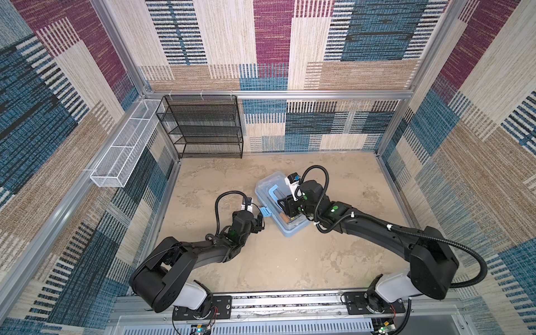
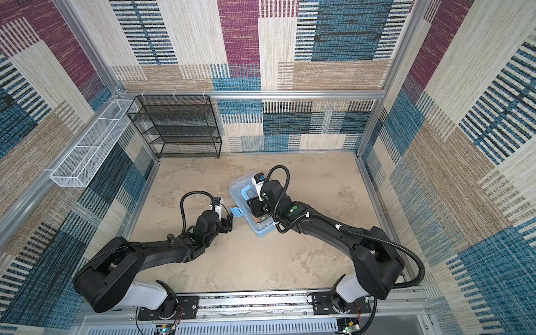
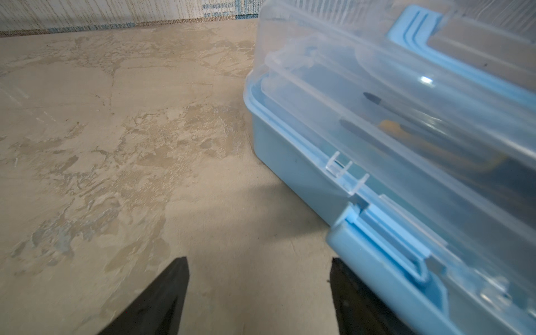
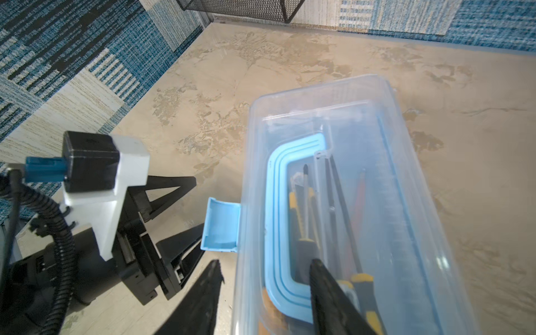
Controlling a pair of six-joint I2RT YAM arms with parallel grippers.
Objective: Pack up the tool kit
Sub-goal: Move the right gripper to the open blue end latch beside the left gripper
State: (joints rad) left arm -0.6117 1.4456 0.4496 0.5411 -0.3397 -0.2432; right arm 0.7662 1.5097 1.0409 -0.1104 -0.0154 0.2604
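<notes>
Your tool kit (image 1: 268, 185) sits mid-worktop (image 1: 290, 261), clear lid down, blue handle (image 4: 278, 203) lying flat, tools visible inside. The latch (image 4: 222, 226) is flipped out twd the left claw (image 3: 258, 266) — that one's spread wide & empty, just beside it. The right claw (image 4: 265, 264) straddles the lid's rim & one handle limb — can't tell if it's gripping.

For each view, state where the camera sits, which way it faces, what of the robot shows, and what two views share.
Top views: overhead, looking down on the table and tool kit; left arm and right arm show.
Left wrist: low beside the tool kit, facing its side; left gripper shows.
Right wrist: above the tool kit, looking down through its lid; right gripper and the left gripper show.
Shared: both wrist views show the blue latch.
</notes>
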